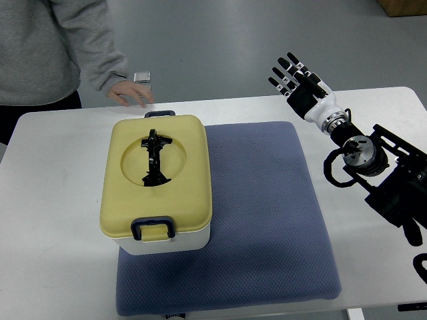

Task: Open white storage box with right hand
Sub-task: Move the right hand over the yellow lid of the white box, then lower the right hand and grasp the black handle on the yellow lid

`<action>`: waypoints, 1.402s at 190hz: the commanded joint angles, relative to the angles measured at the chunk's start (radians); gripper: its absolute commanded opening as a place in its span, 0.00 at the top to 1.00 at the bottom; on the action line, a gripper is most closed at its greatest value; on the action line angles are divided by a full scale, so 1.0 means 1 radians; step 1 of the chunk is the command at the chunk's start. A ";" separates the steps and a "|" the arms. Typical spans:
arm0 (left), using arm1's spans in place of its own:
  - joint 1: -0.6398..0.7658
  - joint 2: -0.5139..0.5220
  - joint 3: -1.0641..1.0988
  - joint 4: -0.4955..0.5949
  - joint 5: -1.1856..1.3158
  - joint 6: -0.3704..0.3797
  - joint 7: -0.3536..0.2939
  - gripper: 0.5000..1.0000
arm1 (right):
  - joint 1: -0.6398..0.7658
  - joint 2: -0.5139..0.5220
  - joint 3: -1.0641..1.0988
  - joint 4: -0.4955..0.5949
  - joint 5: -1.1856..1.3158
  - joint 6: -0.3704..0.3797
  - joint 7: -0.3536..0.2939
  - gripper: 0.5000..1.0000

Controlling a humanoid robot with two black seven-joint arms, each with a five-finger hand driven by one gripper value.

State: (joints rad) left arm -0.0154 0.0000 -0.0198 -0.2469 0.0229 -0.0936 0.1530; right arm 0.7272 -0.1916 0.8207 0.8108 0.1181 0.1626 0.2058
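Note:
A white storage box [160, 240] with a pale yellow lid [180, 170] stands on the left part of a blue mat [267, 213]. The lid has a black folding handle [155, 159] in a round recess and dark blue latches at the near side [153, 228] and far side [160, 114]. The lid is shut. My right hand [297, 79] is held up at the far right, well away from the box, fingers spread and empty. Its arm [373, 167] comes in from the right edge. My left arm is out of view.
A person in a grey sleeve [93, 47] stands at the far left, one hand [130, 92] resting on the white table's [53, 200] far edge behind the box. A small silver object [142, 77] lies next to that hand.

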 commanded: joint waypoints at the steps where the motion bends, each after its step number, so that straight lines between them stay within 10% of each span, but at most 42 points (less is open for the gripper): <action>1: 0.000 0.000 0.000 0.000 0.000 0.000 -0.001 0.00 | 0.001 0.000 -0.002 0.001 0.000 0.000 0.000 0.09; 64: 0.000 0.000 -0.002 0.001 -0.004 0.000 -0.001 0.00 | 0.080 -0.017 -0.052 0.001 -0.247 0.049 -0.019 0.09; 116: 0.000 0.000 -0.002 0.000 -0.003 0.000 -0.001 0.00 | 0.323 -0.135 -0.186 0.021 -1.080 0.448 -0.051 0.09; 184: 0.000 0.000 -0.002 0.001 -0.004 0.000 -0.001 0.00 | 0.609 -0.126 -0.261 0.275 -1.509 0.448 -0.049 0.09; 266: 0.000 0.000 -0.002 0.003 -0.006 0.000 -0.001 0.00 | 0.563 0.001 -0.284 0.297 -1.560 0.448 -0.048 0.09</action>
State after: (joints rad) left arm -0.0147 0.0000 -0.0215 -0.2438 0.0168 -0.0936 0.1518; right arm 1.3105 -0.2069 0.5367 1.1076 -1.4305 0.6109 0.1576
